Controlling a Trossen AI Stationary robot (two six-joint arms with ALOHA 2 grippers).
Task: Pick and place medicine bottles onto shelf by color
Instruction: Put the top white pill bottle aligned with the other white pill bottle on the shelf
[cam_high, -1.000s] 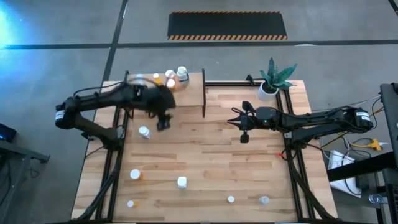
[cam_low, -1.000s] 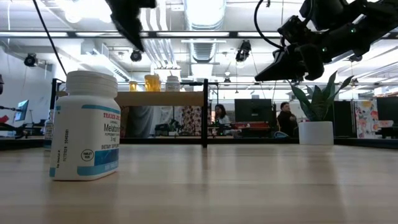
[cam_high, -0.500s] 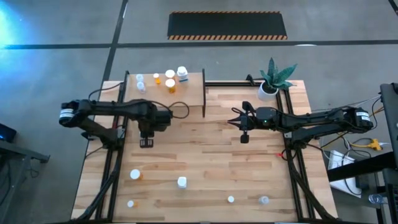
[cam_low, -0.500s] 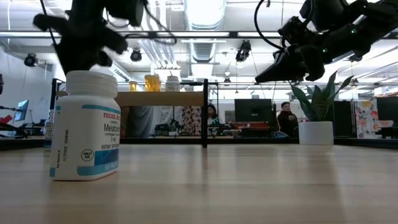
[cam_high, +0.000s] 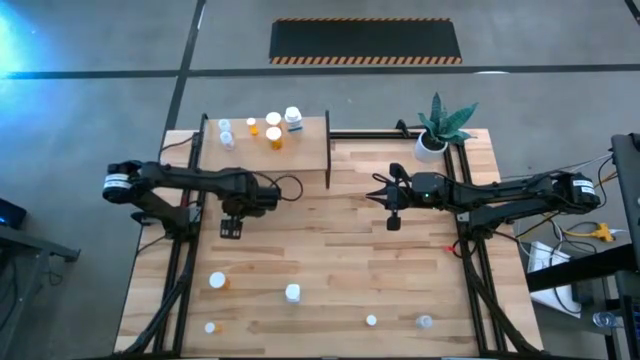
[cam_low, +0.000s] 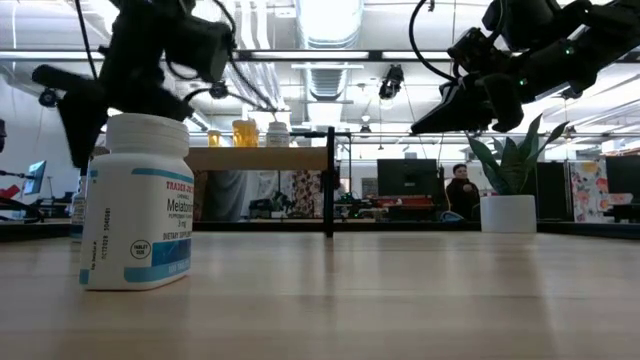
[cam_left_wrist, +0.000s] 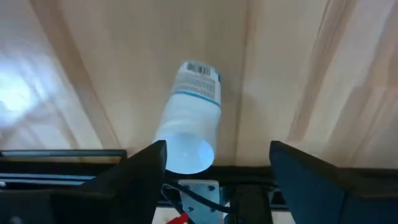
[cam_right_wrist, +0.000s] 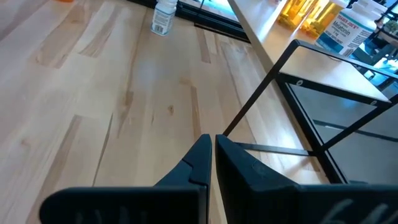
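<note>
A small white medicine bottle (cam_left_wrist: 189, 115) with a white cap and a blue-striped label stands on the table planks. My left gripper (cam_left_wrist: 217, 149) hangs open over it, pointing steeply down, one finger on either side of its cap. In the high view this gripper (cam_high: 232, 228) covers the bottle. Several orange and white bottles (cam_high: 273, 128) stand on the shelf (cam_high: 305, 150) at the far left. More bottles (cam_high: 292, 292) stand along the near part of the table. My right gripper (cam_high: 392, 222) waits shut above mid-table.
A potted plant (cam_high: 440, 125) stands at the far right corner. The shelf's dark upright divider (cam_high: 328, 150) and black posts border the shelf. A large white bottle (cam_low: 137, 205) fills the left foreground of the low view. Bare planks lie between the two arms.
My left gripper has come away from the shelf toward the table's left and near edges, sunk toward the table and tipped over to point steeply down. It now hangs over the white bottle that stood apart from it a second ago.
</note>
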